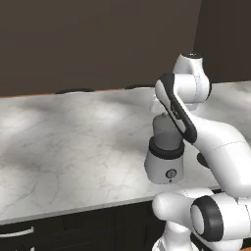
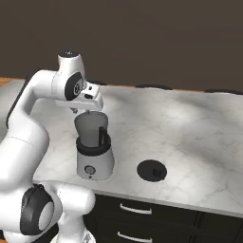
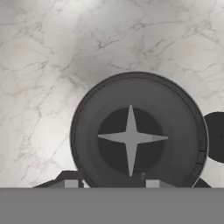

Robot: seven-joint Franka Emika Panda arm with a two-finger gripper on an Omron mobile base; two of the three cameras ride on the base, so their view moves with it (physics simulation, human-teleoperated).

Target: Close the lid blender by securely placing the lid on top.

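Blender [image 2: 94,147] stands uncapped near the counter [image 1: 73,142] front edge; lid [image 2: 152,170] lies flat beside it.
Gripper [image 3: 109,183] hangs directly above the jar mouth, tips spread apart, holding nothing. Hand view alone shows the four-point blade [image 3: 131,138] inside. Right base view alone shows the whole lid. Bare marble extends around both.

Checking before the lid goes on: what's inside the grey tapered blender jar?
Looking down into the grey tapered blender jar: a four-pointed silver blade on its dark floor, nothing else. The near rim is hidden behind the gripper.
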